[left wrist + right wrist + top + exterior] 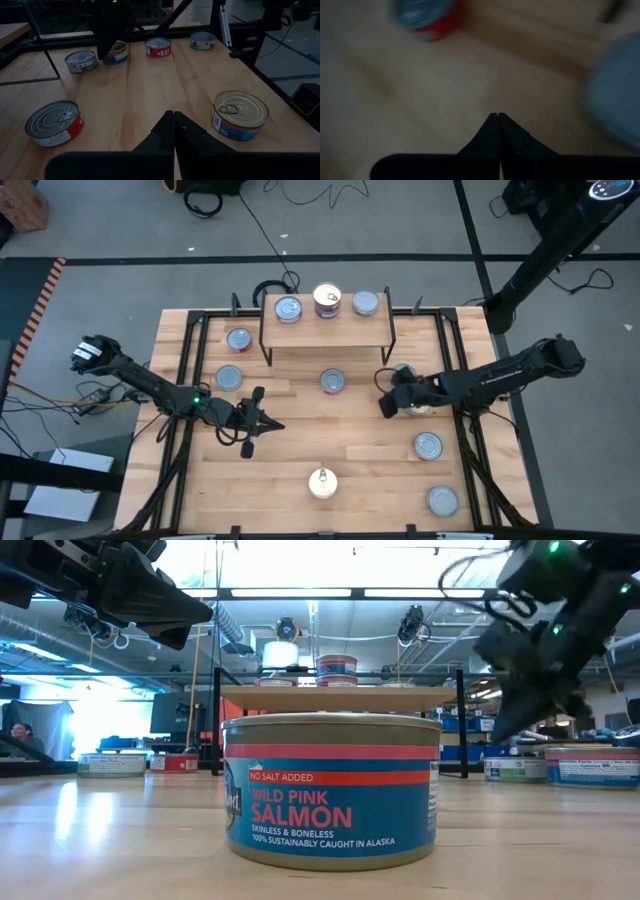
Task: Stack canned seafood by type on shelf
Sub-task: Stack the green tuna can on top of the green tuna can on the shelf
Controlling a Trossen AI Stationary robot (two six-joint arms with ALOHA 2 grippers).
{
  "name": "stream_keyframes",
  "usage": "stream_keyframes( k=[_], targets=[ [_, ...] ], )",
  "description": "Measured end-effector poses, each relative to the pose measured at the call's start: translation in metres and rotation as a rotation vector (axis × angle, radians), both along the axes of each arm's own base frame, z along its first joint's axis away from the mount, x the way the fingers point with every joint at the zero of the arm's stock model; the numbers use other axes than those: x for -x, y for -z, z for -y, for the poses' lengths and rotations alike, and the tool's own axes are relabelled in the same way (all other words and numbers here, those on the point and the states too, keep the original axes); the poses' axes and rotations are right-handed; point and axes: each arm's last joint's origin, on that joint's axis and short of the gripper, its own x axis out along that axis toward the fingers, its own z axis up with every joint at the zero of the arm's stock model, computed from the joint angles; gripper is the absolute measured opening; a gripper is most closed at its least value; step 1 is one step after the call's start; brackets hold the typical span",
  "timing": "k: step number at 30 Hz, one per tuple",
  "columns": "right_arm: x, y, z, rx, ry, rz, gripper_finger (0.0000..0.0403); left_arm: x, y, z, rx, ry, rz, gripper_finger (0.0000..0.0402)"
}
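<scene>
The shelf point(325, 332), a small light-wood board on black legs, stands at the table's far middle with four tins point(288, 308) point(327, 300) point(365, 303) on its top. Other tins rest on their bases on the table, among them a red-sided one point(54, 123), a blue-sided one point(240, 115) and a salmon tin point(330, 790) near the front edge. My left gripper point(173, 116) hovers shut over bare wood at the table's left middle point(272, 423). My right gripper point(497, 116) is shut above the table's right middle point(384, 408), with nothing between its fingers.
Loose tins lie left of the shelf point(238, 339) point(228, 378), in front of it point(332, 381), and at the right near corner point(428, 445) point(443, 500). Two tins sit partly under my right arm. Bare wood lies between the two grippers.
</scene>
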Motion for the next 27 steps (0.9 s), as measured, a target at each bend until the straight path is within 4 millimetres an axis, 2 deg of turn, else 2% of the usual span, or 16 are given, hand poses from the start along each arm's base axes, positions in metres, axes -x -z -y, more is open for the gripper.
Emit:
stream_keyframes(
  k=[5,12,16,21,24,27],
  targets=[
    [-0.006,-0.009,-0.016,0.068,-0.137,0.059,0.0,0.0,0.0,0.0,0.002,-0.007,0.001,0.0005],
    [-0.002,-0.022,-0.008,0.3,-0.01,-0.103,0.0,0.0,0.001,0.0,-0.002,-0.011,-0.003,0.0005],
    [-0.002,-0.013,0.0,0.398,0.004,-0.212,0.0,0.0,0.001,-0.001,-0.008,-0.026,-0.003,0.0005],
    [-0.006,0.006,0.009,0.418,0.035,-0.356,0.0,0.0,0.0,-0.001,-0.01,-0.032,0.0,0.0005],
    [-0.011,0.019,0.01,0.383,0.026,-0.411,0.0,0.0,0.001,-0.001,-0.01,-0.032,0.0,0.0005],
    [-0.021,0.028,0.009,0.338,-0.007,-0.396,0.0,0.0,0.001,-0.001,-0.011,-0.032,-0.001,0.0005]
  ],
)
